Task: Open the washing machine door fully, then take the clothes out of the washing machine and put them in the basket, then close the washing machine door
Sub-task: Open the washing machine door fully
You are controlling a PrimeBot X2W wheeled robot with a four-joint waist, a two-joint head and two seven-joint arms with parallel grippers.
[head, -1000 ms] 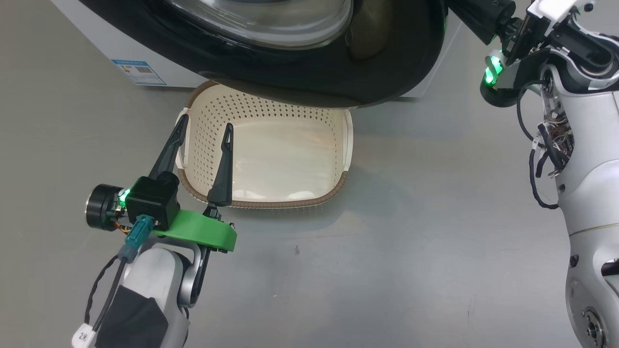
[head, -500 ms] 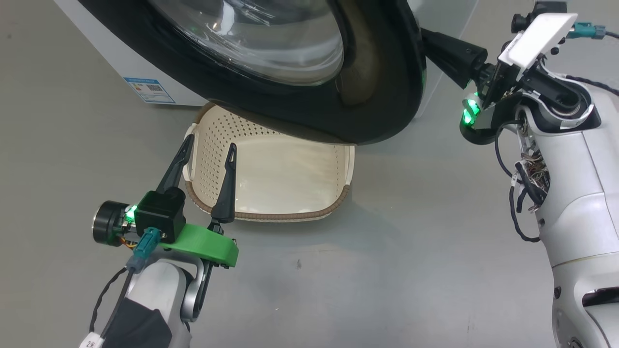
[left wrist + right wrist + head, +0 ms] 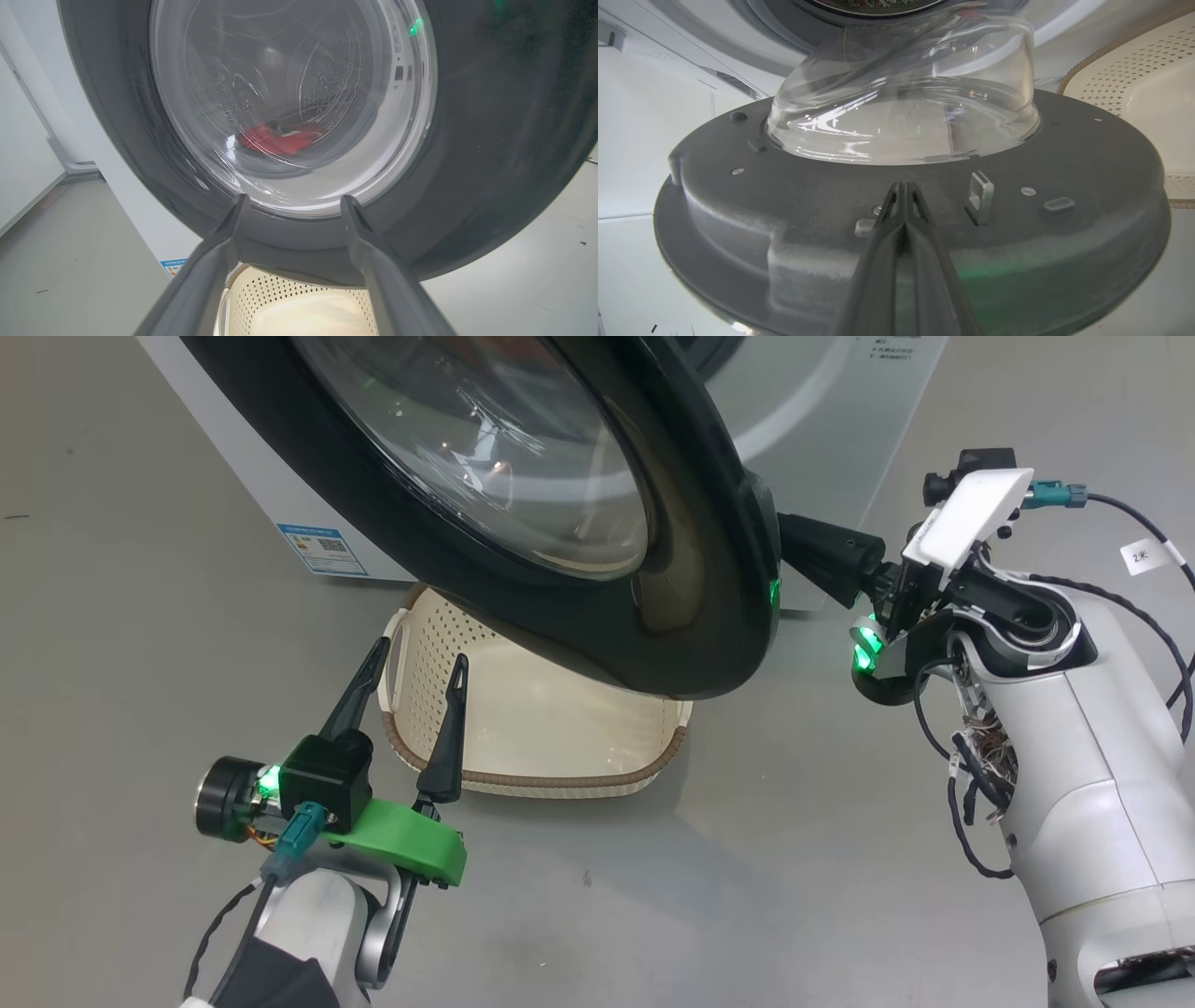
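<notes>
The head view has shifted over the last second, so part of the change is the camera's. Even so, the washing machine door [image 3: 597,653] now stands more edge-on to the washing machine [image 3: 822,411] than it did. More of the white front shows past its free edge, which suggests the door has swung further out. The right gripper [image 3: 903,191] reaches in behind that edge, its jaws pressed together on nothing. In the right wrist view its tips lie against the door's grey inner face just beside the metal latch loop [image 3: 981,193], apparently pushing the door. The left gripper [image 3: 420,653] has its jaws spread wide and empty, above the left end of the basket [image 3: 560,782], much as before. The basket sits on the floor in front of the washer, partly under the door's lower rim, with nothing in it. The clothes [image 3: 280,140] show red through the glass in the left wrist view, low in the drum. The opening step looks underway but unfinished, and unloading has not begun.
</notes>
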